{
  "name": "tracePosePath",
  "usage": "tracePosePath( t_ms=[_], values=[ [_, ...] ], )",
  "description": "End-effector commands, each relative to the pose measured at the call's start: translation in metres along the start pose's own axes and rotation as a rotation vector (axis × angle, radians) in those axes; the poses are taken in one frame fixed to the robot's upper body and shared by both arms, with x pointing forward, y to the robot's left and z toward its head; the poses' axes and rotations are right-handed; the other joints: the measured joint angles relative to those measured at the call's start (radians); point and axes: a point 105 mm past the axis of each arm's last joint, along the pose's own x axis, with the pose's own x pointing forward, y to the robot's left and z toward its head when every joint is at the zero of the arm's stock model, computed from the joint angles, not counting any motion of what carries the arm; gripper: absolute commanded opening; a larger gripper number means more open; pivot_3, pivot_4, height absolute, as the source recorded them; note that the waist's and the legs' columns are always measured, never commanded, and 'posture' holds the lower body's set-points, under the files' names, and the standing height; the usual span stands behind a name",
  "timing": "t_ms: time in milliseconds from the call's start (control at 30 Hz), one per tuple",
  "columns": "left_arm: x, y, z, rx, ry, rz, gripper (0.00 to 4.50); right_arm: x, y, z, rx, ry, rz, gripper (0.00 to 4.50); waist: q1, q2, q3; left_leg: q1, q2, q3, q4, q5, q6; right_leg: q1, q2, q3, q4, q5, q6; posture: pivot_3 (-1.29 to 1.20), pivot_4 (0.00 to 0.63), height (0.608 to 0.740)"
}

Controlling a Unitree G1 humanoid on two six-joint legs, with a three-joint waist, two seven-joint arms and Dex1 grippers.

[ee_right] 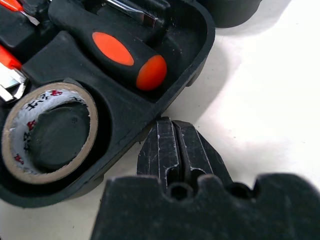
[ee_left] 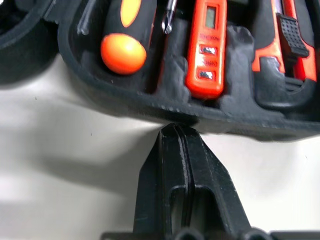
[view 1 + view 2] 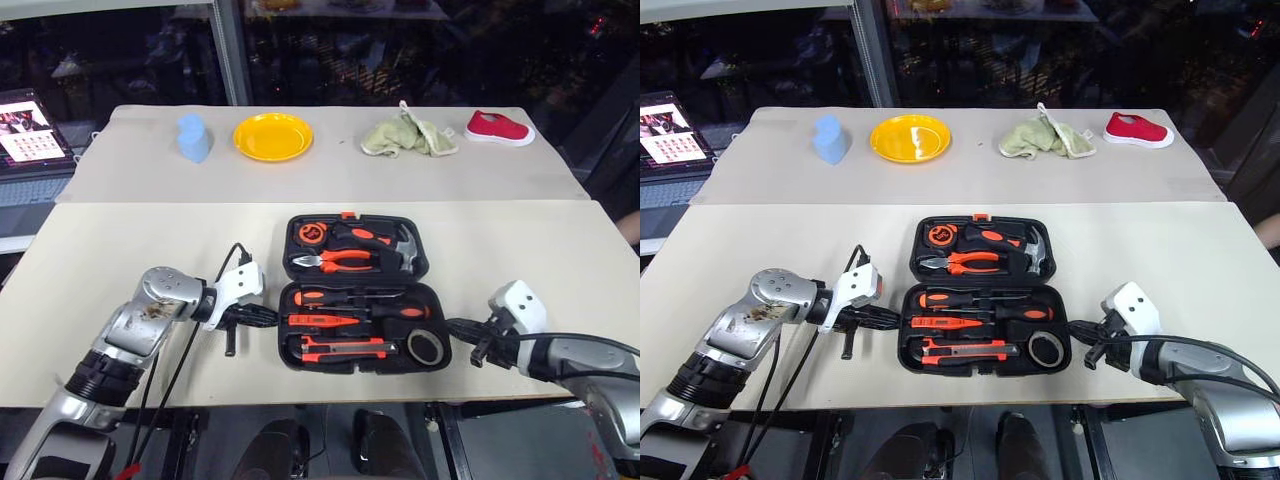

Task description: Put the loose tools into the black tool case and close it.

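The black tool case (image 3: 284, 345) lies open in the middle of the near table. Its near half holds two black-and-orange screwdrivers (image 3: 340, 298), a slim orange screwdriver (image 3: 325, 320), the utility knife (image 3: 345, 348) and the roll of tan tape (image 3: 428, 346). Pliers (image 3: 340, 261), a hammer (image 3: 400, 245) and a tape measure (image 3: 312, 233) sit in the far half. My left gripper (image 3: 272, 319) is shut and empty, its tip right at the near half's left rim (image 2: 150, 102). The right gripper (image 3: 452, 325) is shut and empty just off the right rim, beside the tape (image 1: 47, 130).
On the far table stand a blue object (image 3: 194, 138), a yellow plate (image 3: 273, 136), a crumpled cloth (image 3: 408, 136) and a red shoe (image 3: 499, 128). A laptop (image 3: 28, 128) sits off the left edge. Bare tabletop lies on both sides of the case.
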Motion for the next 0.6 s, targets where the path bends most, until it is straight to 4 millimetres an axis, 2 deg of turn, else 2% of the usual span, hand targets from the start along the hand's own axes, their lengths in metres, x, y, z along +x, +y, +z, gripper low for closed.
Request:
tracePosePath(
  t_ms=[33,67,100,167,200,333,367,467,600],
  values=[
    [-0.025,0.015,-0.015,-0.127,0.027,0.082,0.0,-0.016,-0.011,0.015,-0.017,-0.019,-0.036,0.02,0.0,0.0,0.0,0.0,0.0,0.0,0.0,0.0,0.0,0.0,0.0,0.0,0.0,0.0,0.0,0.0,0.15,0.74],
    [-0.029,0.021,-0.014,-0.162,0.012,0.103,0.52,-0.019,-0.014,0.017,-0.016,-0.017,-0.042,0.29,0.001,0.0,0.0,0.001,0.0,0.0,0.0,0.0,0.0,0.0,0.0,0.0,0.001,0.0,0.0,0.0,0.15,0.74],
    [-0.033,0.028,-0.012,-0.208,-0.007,0.126,0.7,-0.021,-0.017,0.02,-0.011,-0.015,-0.047,0.6,0.002,0.0,0.0,0.001,0.0,0.0,0.0,0.0,0.0,0.001,0.0,0.0,0.001,0.0,0.0,0.0,0.15,0.74],
    [-0.042,0.045,0.002,-0.325,-0.087,0.168,1.42,-0.024,-0.026,0.032,0.005,-0.031,-0.054,1.12,0.003,0.0,0.0,0.002,0.0,0.0,0.001,-0.001,0.002,0.002,0.0,-0.001,0.002,0.0,0.0,0.0,0.15,0.74],
    [-0.043,0.053,0.01,-0.38,-0.123,0.179,1.85,-0.023,-0.031,0.04,0.025,-0.046,-0.059,1.53,0.003,-0.001,0.001,0.002,0.0,0.0,0.002,-0.002,0.003,0.002,0.0,-0.001,0.003,0.0,0.0,0.0,0.15,0.74],
    [-0.032,0.066,0.033,-0.52,-0.165,0.163,3.23,-0.01,-0.044,0.062,0.118,-0.084,-0.07,2.85,0.004,-0.002,0.001,0.002,0.0,-0.001,0.005,-0.002,0.004,0.003,0.0,-0.001,0.005,0.0,0.0,0.0,0.15,0.74],
    [-0.028,0.068,0.039,-0.545,-0.175,0.157,3.25,-0.006,-0.047,0.066,0.144,-0.089,-0.068,3.14,0.004,-0.002,0.001,0.002,0.0,-0.001,0.005,-0.001,0.002,0.003,0.0,-0.001,0.006,0.0,0.0,0.0,0.15,0.74],
    [-0.018,0.08,0.055,-0.597,-0.206,0.17,3.25,0.009,-0.054,0.081,0.214,-0.112,-0.061,3.14,0.003,-0.003,0.0,0.0,-0.001,-0.001,0.004,0.001,0.0,0.0,0.0,-0.001,0.006,0.0,0.0,0.0,0.15,0.74],
    [-0.007,0.091,0.057,-0.595,-0.176,0.211,3.25,0.025,-0.069,0.091,0.283,-0.106,-0.095,3.14,-0.002,-0.002,0.0,-0.006,-0.001,0.0,0.003,0.001,0.0,-0.005,0.0,-0.001,0.007,0.0,-0.001,0.0,0.15,0.74]
  ],
)
